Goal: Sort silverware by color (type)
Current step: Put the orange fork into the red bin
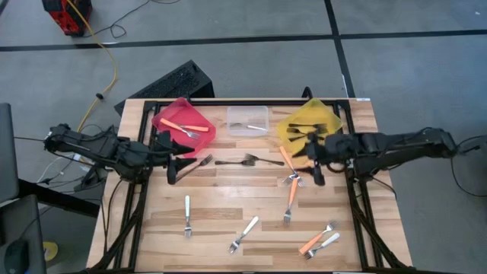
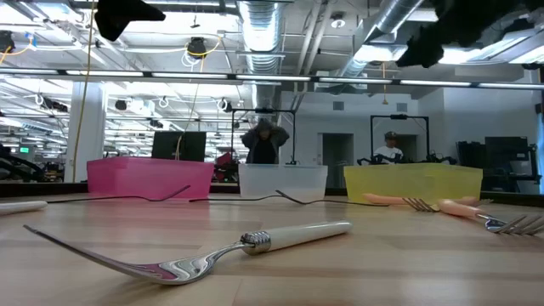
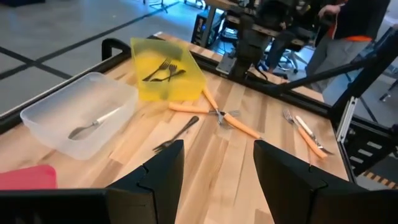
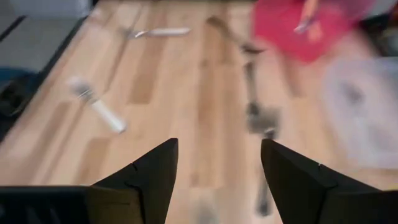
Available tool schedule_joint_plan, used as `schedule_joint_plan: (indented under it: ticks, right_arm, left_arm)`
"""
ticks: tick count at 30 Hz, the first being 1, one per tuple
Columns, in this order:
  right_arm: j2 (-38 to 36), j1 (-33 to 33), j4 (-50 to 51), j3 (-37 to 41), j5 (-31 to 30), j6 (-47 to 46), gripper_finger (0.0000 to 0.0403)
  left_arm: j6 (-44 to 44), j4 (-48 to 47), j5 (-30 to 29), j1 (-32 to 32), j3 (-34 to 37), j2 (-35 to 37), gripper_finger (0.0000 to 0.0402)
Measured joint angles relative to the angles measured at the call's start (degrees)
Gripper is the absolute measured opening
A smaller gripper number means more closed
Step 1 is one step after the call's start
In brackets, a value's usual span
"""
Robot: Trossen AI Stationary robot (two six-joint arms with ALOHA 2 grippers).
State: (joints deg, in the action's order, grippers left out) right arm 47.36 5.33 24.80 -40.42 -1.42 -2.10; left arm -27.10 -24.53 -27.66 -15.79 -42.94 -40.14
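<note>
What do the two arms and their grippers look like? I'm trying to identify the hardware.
Both arms are dark, nearly black, jointed and bulky at the links. The left gripper and the right gripper each end in two wedge-shaped dark fingers. No markings are legible.

The right wrist view is blurred throughout: the red bin point(image 4: 298, 28), the clear bin point(image 4: 364, 106) and the dark fork point(image 4: 261, 118) on the wood show only as smeared shapes, and the clear bin is cut off by the picture's edge. In the left wrist view the red bin point(image 3: 25, 177) shows only a corner, cut off by the edge, and a person point(image 3: 348, 31) behind the table is cut off above the torso. In the low view both arms appear only as dark shapes cropped at the top edge. The yellow bin's point(image 1: 308, 122) dark forks overlap in the high view, too small to count.
</note>
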Motion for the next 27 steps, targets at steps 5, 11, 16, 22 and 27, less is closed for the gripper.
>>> schedule_joint_plan:
  ticks: [5, 11, 16, 22, 27]
  right_arm:
    - [3.1, 10.4, -0.1, 0.0, 0.0, -7.6, 0.0256]
    - [8.3, 23.3, 1.1, 0.0, -1.7, -19.2, 0.0256]
    - [13.9, 31.0, 1.6, 0.0, -2.9, -26.9, 0.0256]
    - [21.2, 36.7, 1.5, 0.0, -3.3, -29.8, 0.0256]
    - [26.7, 39.8, 2.0, 0.0, -3.3, -29.9, 0.0256]
  left_arm:
    - [-0.1, 0.0, 0.0, 0.0, 0.0, -0.4, 0.0180]
    - [-0.4, 0.0, 0.0, 0.0, 0.0, -0.4, 0.0180]
    - [-0.4, 0.0, 0.1, 0.0, 0.0, -0.4, 0.0180]
    - [0.8, 0.0, 0.1, 0.0, 0.0, -0.4, 0.0180]
    - [0.9, -0.2, 0.1, 0.0, 0.0, -0.4, 0.0180]
